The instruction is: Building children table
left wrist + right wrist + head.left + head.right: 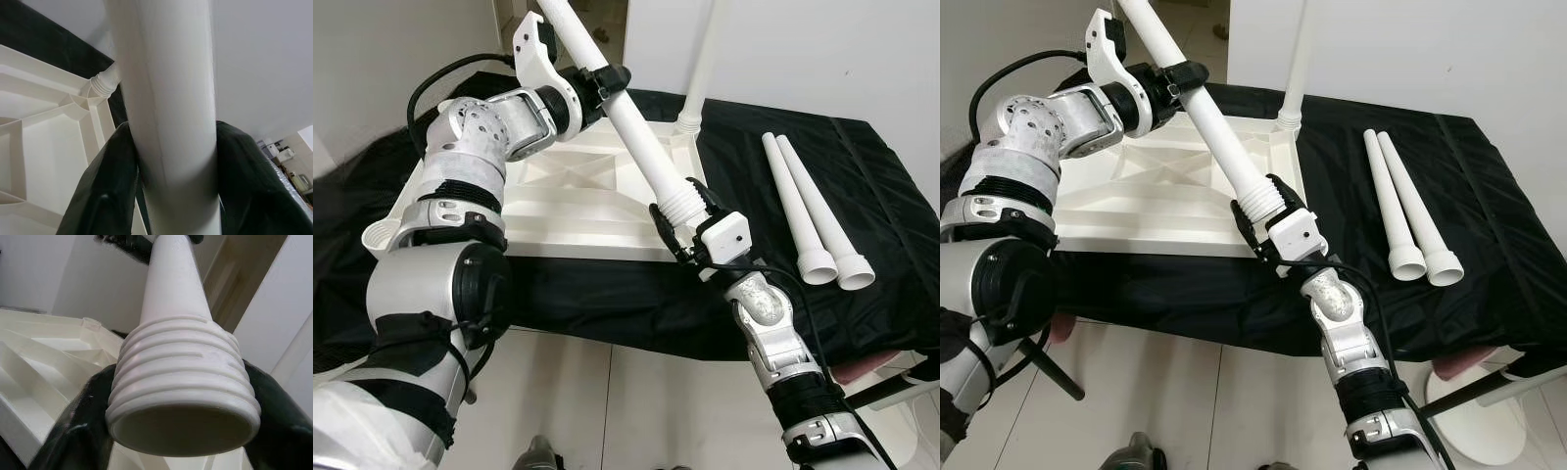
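I hold a white table leg (641, 137) slanted above the upturned white tabletop (578, 201): my left gripper (597, 83) clamps its upper shaft, my right gripper (690, 230) clamps its threaded end just above the tabletop's near corner. Beside the tabletop, two spare legs (813, 215) lie on the black-covered counter (754, 147).

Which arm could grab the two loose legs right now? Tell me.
Probably neither: left gripper and right gripper are both shut on the leg. The loose legs lie unobstructed beside the right arm.
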Tool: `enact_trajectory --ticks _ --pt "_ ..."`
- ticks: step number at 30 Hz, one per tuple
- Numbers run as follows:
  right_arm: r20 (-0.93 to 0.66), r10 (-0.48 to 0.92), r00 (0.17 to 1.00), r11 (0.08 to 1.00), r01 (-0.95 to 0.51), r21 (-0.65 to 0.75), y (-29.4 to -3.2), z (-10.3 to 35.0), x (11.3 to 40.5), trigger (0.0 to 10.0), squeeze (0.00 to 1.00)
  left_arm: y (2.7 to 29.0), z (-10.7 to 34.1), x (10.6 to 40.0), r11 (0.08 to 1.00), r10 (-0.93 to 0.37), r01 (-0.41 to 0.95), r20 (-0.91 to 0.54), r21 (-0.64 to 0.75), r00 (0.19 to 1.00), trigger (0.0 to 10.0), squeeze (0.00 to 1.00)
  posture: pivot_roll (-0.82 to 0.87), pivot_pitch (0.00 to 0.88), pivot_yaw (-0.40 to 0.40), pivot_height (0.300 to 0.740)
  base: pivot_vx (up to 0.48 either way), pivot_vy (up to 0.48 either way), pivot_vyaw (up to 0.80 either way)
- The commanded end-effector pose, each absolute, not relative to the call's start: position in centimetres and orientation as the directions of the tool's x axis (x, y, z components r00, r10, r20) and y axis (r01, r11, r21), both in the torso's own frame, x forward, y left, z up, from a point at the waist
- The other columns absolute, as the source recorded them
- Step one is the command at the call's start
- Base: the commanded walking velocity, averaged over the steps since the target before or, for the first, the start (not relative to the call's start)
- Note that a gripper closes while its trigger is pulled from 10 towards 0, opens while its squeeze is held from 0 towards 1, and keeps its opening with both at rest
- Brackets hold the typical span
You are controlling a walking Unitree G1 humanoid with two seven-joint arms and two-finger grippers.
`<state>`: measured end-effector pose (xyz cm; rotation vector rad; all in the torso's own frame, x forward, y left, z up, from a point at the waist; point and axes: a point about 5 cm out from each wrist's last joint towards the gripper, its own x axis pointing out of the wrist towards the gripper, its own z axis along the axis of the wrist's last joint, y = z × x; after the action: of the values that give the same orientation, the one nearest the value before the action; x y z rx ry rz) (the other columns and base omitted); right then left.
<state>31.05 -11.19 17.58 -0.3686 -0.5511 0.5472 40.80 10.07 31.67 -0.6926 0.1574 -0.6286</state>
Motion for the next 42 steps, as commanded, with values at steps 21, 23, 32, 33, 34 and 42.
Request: enact_trajectory --ticks 21,23,32,33,34,42 --pt "0.36 0.453 0.815 0.888 -0.378 -0.263 -12.0 18.6 33.0 10.0 0.0 8.3 36.2 39.0 0.701 -0.598 0.662 0.289 -0.264 0.748 10.0 0.0 0.12 0.022 -0.029 0.74 0.0 0.0 0.0" --pt "0.344 0.44 0.829 0.895 -0.372 -0.248 -12.1 18.8 33.3 10.0 0.0 8.1 36.2 38.8 0.712 -0.589 0.659 0.304 -0.242 0.748 10.0 0.0 0.12 0.022 -0.029 0.74 0.0 0.0 0.0" --pt "0.286 0.383 0.878 0.916 -0.321 -0.24 -12.7 19.9 34.3 10.0 0.0 7.1 35.6 37.7 0.787 -0.514 0.599 0.377 -0.152 0.771 10.0 0.0 0.12 0.02 -0.038 0.74 0.0 0.0 0.0" --pt "0.283 0.382 0.88 0.915 -0.316 -0.252 -12.6 20.1 34.3 10.0 0.0 6.8 35.3 37.4 0.792 -0.512 0.595 0.38 -0.14 0.77 10.0 0.0 0.12 0.018 -0.041 0.74 0.0 0.0 0.0" --pt "0.283 0.382 0.88 0.915 -0.316 -0.252 -12.6 20.1 34.3 10.0 0.0 6.8 35.3 37.4 0.792 -0.512 0.595 0.38 -0.14 0.77 10.0 0.0 0.12 0.018 -0.041 0.74 0.0 0.0 0.0" --pt "0.258 0.425 0.868 0.878 -0.326 -0.352 -12.0 20.6 34.3 10.0 0.0 4.9 33.8 36.2 0.829 -0.505 0.558 0.379 -0.035 0.775 10.0 0.0 0.13 0.009 -0.051 0.74 0.0 0.0 0.0"
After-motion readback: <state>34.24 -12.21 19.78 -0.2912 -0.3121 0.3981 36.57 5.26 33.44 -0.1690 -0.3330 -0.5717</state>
